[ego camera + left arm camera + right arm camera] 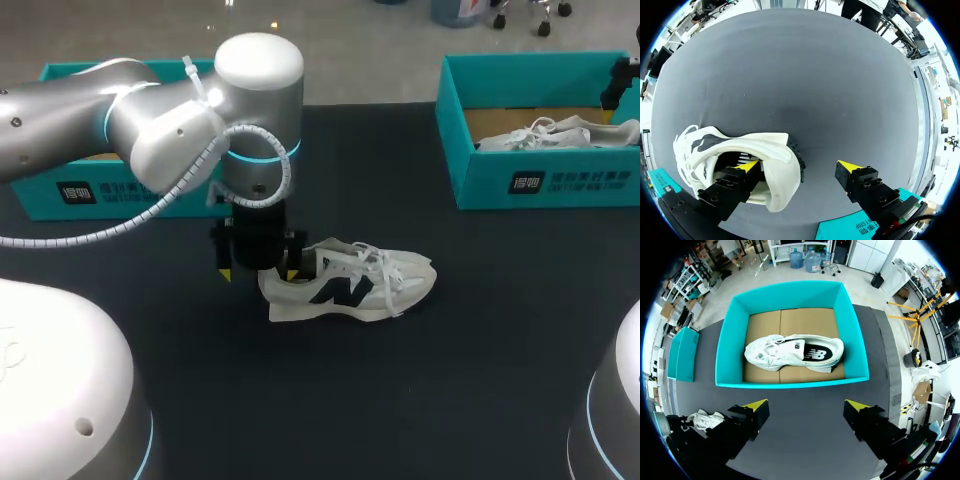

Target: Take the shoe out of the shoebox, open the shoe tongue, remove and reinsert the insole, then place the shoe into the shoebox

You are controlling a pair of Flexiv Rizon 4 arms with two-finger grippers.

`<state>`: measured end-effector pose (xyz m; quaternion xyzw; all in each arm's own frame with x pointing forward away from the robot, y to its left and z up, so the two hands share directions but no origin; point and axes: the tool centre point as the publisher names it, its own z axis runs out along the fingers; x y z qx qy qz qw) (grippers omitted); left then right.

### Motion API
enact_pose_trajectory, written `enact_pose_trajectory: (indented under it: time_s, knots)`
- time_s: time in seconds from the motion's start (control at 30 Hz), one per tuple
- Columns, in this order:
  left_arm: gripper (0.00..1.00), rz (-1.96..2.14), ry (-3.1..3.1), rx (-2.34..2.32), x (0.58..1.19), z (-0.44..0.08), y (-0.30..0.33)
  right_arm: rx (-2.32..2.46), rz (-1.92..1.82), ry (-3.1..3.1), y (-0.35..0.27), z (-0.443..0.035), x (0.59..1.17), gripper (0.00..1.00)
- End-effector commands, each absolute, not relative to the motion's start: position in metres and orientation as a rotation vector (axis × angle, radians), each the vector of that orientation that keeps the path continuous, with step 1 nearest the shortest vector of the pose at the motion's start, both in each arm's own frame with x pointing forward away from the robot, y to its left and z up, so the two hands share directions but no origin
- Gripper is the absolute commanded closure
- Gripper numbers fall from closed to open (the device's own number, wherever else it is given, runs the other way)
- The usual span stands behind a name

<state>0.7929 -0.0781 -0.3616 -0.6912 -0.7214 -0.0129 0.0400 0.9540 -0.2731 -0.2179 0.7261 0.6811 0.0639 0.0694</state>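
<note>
Straddling shoe (pixel 350 282) heel, L fingers (pixel 862 182) spread wide, one tip inside, R fingers (pixel 865 422) spread above table, shoebox (pixel 790 383) ahead

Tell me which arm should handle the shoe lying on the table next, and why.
Left. The left claw, open, sits at the heel of the shoe, one finger inside its opening. The right claw hangs open with the shoebox and a second shoe ahead of it, well away.
</note>
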Motion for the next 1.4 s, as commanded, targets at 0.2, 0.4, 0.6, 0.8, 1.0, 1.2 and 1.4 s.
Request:
enact_pose_trajectory:
  time_s: [0.2, 0.4, 0.6, 0.8, 1.0, 1.2, 1.4]
  knots:
    - [0.00, 0.102, -2.548, -1.950, 0.769, -0.319, -0.058, 2.185, 0.193, 2.047, -0.273, -0.218, 0.953, 0.00]
    - [0.00, 0.256, -2.805, -1.771, 0.762, -0.304, -0.046, 2.185, 0.193, 2.047, -0.273, -0.218, 0.953, 0.00]
    - [0.00, 0.329, -2.971, -1.571, 0.761, -0.291, -0.041, 2.185, 0.193, 2.047, -0.273, -0.218, 0.953, 0.00]
    - [0.00, 0.348, -2.951, -1.589, 0.761, -0.290, -0.040, 2.185, 0.193, 2.047, -0.273, -0.218, 0.953, 0.00]
    - [0.00, 0.348, -2.951, -1.589, 0.761, -0.290, -0.040, 2.185, 0.193, 2.047, -0.273, -0.218, 0.953, 0.00]
    - [0.00, 0.713, -2.961, -1.355, 0.761, -0.293, -0.049, 2.185, 0.193, 2.047, -0.273, -0.218, 0.953, 0.00]
    - [0.00, 1.071, -3.024, -1.043, 0.762, -0.286, -0.039, 2.185, 0.193, 2.047, -0.273, -0.218, 0.953, 0.00]
